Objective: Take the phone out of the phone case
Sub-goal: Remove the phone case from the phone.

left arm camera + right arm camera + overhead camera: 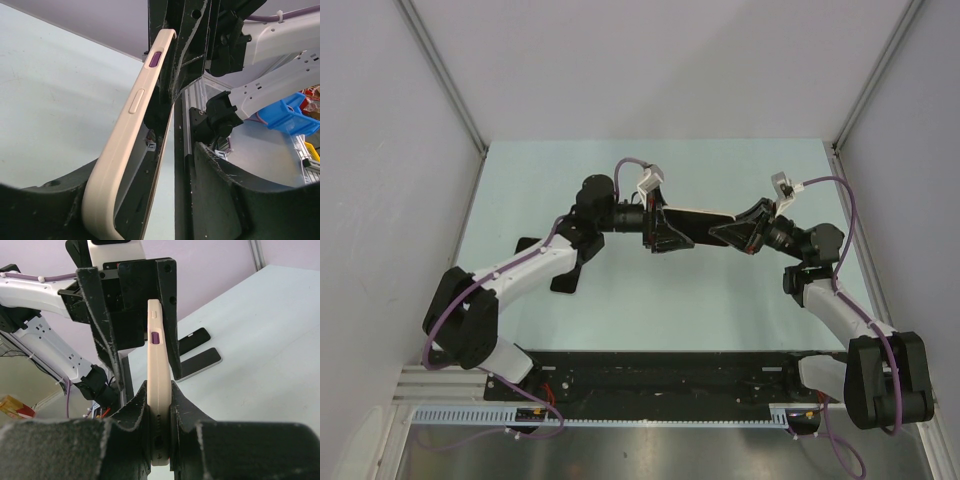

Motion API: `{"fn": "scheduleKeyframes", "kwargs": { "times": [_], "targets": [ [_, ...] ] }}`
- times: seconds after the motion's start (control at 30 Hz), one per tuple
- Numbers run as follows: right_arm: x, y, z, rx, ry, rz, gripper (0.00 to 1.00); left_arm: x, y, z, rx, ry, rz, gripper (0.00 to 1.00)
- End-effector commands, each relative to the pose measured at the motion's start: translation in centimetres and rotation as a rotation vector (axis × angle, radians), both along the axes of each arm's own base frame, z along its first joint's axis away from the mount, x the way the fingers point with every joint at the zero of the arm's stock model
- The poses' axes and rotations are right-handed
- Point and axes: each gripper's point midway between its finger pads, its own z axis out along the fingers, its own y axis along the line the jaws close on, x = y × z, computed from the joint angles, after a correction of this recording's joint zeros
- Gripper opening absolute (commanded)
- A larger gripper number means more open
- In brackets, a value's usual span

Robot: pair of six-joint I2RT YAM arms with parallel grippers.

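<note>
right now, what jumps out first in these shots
A cream phone case with a purple side button, edge-up in mid-air, spanning between the jaws of both arms above the pale green table. Two dark flat slabs lie on it beside the left arm.

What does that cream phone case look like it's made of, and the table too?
Phone case: likely soft silicone or rubbery plastic, cream and matte, with rounded edges and moulded button bumps. Table: smooth pale green surface, perhaps laminate or painted board; the look leaves that open.
</note>
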Motion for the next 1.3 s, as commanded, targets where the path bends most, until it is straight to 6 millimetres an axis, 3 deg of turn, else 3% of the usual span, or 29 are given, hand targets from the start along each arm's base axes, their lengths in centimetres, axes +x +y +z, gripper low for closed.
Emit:
{"fn": "scheduleKeyframes", "kwargs": {
  "times": [0.0,0.53,0.63,0.8,0.97,1.0,1.03,1.27],
  "targets": [
    [0.7,-0.3,1.5,0.023,-0.062,-0.051,0.0,-1.2,0.6,2.6,-0.055,-0.082,-0.034,0.56],
    [1.0,-0.1,0.3,-0.02,-0.056,-0.039,0.0,-1.1,0.4,2.2,-0.049,-0.064,-0.042,0.0],
    [1.1,-0.1,0.0,-0.026,-0.039,-0.04,0.02,-1.2,0.4,2.3,-0.05,-0.054,-0.048,0.0],
    [1.6,-0.3,-0.3,-0.03,-0.017,-0.081,0.22,-1.2,0.4,2.3,-0.048,-0.018,-0.046,0.0],
    [1.9,-0.9,0.1,-0.024,-0.021,-0.105,0.32,-0.3,0.7,2.1,-0.045,-0.003,-0.01,0.01],
    [1.9,-1.1,0.3,-0.02,-0.022,-0.107,0.52,-0.2,0.8,1.9,-0.042,-0.001,-0.009,0.0],
    [1.9,-1.1,0.4,-0.018,-0.023,-0.107,0.57,0.0,0.9,1.8,-0.041,-0.001,-0.003,0.0],
    [1.4,-1.5,1.6,0.007,-0.051,-0.111,0.72,0.6,1.5,1.4,-0.037,-0.018,0.022,0.0]
  ]
}}
